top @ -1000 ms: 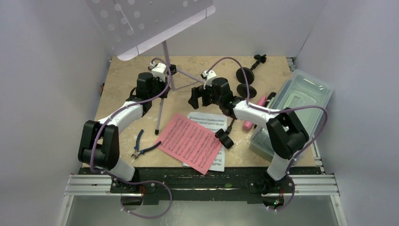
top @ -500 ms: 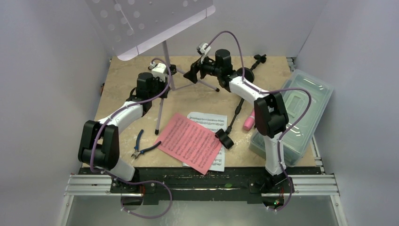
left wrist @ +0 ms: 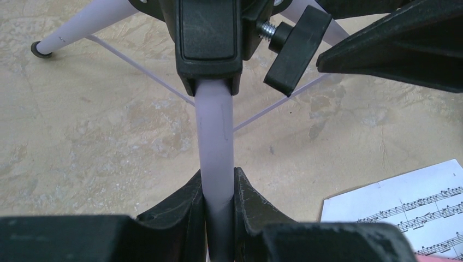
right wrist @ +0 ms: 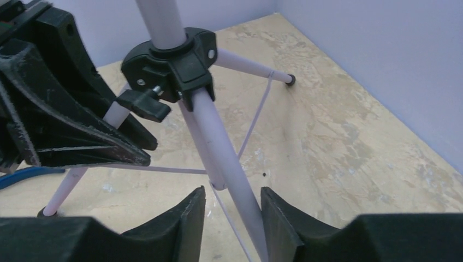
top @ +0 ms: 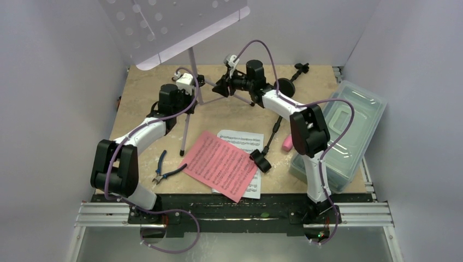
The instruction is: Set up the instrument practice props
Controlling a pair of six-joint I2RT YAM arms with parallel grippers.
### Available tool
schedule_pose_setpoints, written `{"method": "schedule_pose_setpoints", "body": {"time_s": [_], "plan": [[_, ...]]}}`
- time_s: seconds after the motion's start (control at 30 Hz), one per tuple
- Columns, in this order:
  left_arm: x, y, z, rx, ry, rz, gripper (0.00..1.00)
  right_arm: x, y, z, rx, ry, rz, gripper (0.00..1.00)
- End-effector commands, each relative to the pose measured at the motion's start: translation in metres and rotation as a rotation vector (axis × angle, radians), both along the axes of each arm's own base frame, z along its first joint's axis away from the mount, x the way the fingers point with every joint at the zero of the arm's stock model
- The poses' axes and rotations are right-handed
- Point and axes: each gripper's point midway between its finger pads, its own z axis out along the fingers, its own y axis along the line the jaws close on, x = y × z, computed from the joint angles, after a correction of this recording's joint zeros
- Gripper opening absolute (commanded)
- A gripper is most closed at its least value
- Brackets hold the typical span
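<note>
At near edge, pages: pink sheet-music page (top: 221,164) lies flat, overlapping white page (top: 244,138) just behind it.
Pliers: blue-handled pliers (top: 166,168) on the table (top: 136,103), left of pink page, one handle tip touching it.
Black mic: black microphone (top: 261,160) lies at the pages' right edge; a thin black stem runs back from it.
Pink mic: pink microphone (top: 287,143) lies btwn black mic & tub, partly hidden by R arm.
Tub: clear plastic tub (top: 355,120) sits at right table edge; R arm's upper link crosses in front of its near-left part.
L arm: bent at elbow, reaching fwd from left base to the stand's centre.
L claw: left gripper (left wrist: 218,188) is clamped tight on a lavender tripod leg (left wrist: 214,125), just below the black hub (left wrist: 210,38).
R arm: stretched far fwd, forearm angled left, wrist turned toward the stand.
R claw: right gripper (right wrist: 232,210) is partly spread and straddles a second leg (right wrist: 224,150). A gap shows on one side, so it is not pinched.
Stand: lavender perforated music desk (top: 174,27) is up high at back-left on its tripod, w/ feet on table and top cut off by frame.
Far back: black round-based poles (top: 284,86) are behind R forearm, part hidden.
</note>
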Motion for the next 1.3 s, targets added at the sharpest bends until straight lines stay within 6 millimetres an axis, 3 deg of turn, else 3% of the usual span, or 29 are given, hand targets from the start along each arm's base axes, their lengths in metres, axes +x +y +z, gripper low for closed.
{"method": "schedule_pose_setpoints", "body": {"time_s": [0.0, 0.23, 0.37, 0.53, 0.7, 0.93, 1.13, 1.27], "plan": [[-0.024, 0.039, -0.064, 0.183, 0.195, 0.079, 0.00, 0.001, 0.001, 0.014, 0.017, -0.068, -0.004, 0.38], [-0.029, 0.049, -0.073, 0.234, 0.226, 0.117, 0.00, -0.006, -0.005, -0.006, 0.017, -0.057, -0.052, 0.09], [-0.029, 0.059, -0.075, 0.276, 0.218, 0.145, 0.00, -0.018, -0.010, -0.026, -0.016, -0.043, -0.085, 0.00], [-0.027, 0.064, -0.080, 0.317, 0.223, 0.145, 0.00, -0.036, -0.017, -0.047, -0.034, -0.009, -0.120, 0.00], [-0.019, 0.065, -0.079, 0.327, 0.201, 0.158, 0.00, -0.052, -0.027, -0.046, -0.002, 0.019, -0.189, 0.00], [-0.018, 0.065, -0.088, 0.335, 0.222, 0.151, 0.00, -0.089, -0.019, -0.057, 0.005, 0.080, -0.241, 0.00], [-0.019, 0.054, -0.090, 0.293, 0.234, 0.117, 0.00, -0.102, -0.029, -0.075, -0.029, 0.105, -0.332, 0.00], [-0.024, 0.041, -0.090, 0.274, 0.235, 0.079, 0.00, -0.112, -0.043, -0.073, -0.033, 0.110, -0.367, 0.00]]}}
